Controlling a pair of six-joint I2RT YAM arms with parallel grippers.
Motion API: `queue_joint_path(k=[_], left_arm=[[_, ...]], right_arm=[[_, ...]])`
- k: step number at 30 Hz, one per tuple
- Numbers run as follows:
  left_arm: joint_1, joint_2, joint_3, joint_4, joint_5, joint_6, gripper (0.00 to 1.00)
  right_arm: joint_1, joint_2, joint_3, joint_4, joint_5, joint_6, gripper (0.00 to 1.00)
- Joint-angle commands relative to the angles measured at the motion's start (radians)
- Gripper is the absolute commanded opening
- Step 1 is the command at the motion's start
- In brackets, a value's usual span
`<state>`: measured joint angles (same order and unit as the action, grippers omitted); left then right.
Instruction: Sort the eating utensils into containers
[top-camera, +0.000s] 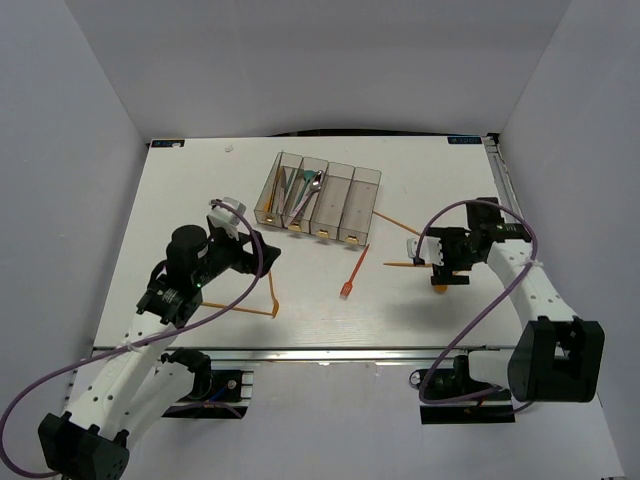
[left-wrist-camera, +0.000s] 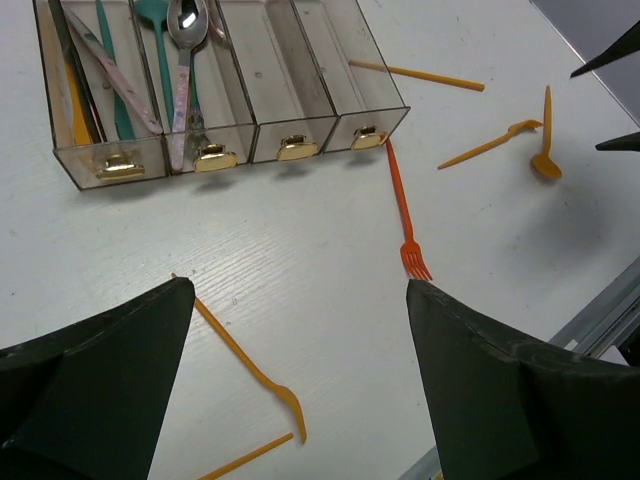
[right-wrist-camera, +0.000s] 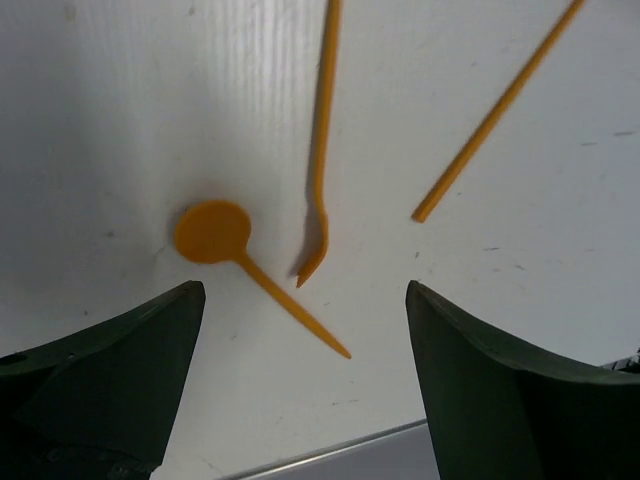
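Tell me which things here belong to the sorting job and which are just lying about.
Job: containers; silver spoon and teal utensils already inside; red fork; orange spoon; orange fork by the spoon; orange stick-like utensil; orange fork by the left arm.
Not the job: purple cables; metal rail at the table's near edge.

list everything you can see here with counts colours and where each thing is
containers: four joined, clear grey, far middle of the table
binned utensils: several, teal, orange and silver, in the two left compartments; exact count unclear
red fork: one, red, on the table in front of the rightmost compartment
loose orange utensils: five, orange, three under the right tool, two near the left tool
table: one, white
cables: purple, along both arms
left tool: one, dark, open, empty
right tool: one, dark, open, empty
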<state>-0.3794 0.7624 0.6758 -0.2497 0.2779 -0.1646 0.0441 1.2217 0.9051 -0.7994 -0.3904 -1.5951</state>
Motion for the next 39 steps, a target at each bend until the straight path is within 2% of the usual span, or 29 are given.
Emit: queue_joint_path(k=[1,6,15,24,27,28,30,36,39], left_arm=[[-0.001,-0.055,0.013,-0.003,0.014,0.008,0.98],[-0.003,-0.080,0.007,-0.005,0.010,0.008,0.98],[-0.001,-0.095,0.005,0.000,0.003,0.005,0.98],[-0.001,-0.095,0.002,0.001,-0.014,0.007,0.98],[-0.001,-0.092,-0.001,0.004,-0.025,0.010,0.98],[-0.001,-0.092,-0.001,0.004,-0.028,0.010,0.98],[-0.001,-0.092,-0.004,0.006,-0.032,0.007,0.98],[-0.001,-0.094,-0.008,0.010,-0.037,0.007,0.98],[-0.001,-0.103,-0.016,0.023,-0.042,0.002,0.98]], right_arm=[[-0.012,0.071,0.024,-0.106,0.188,-0.239,0.87],[-0.013,0.248,0.132,-0.149,0.272,-0.206,0.78],[-0.015,0.404,0.150,-0.072,0.378,-0.169,0.74],[-0.064,0.538,0.167,-0.002,0.418,-0.149,0.64],[-0.070,0.549,0.132,0.023,0.418,-0.151,0.49],[-0.070,0.544,0.121,0.029,0.418,-0.152,0.34],[-0.072,0.529,0.074,0.040,0.420,-0.161,0.23],[-0.072,0.391,-0.061,0.085,0.400,-0.233,0.10],[-0.069,0.302,-0.112,0.072,0.338,-0.265,0.04]])
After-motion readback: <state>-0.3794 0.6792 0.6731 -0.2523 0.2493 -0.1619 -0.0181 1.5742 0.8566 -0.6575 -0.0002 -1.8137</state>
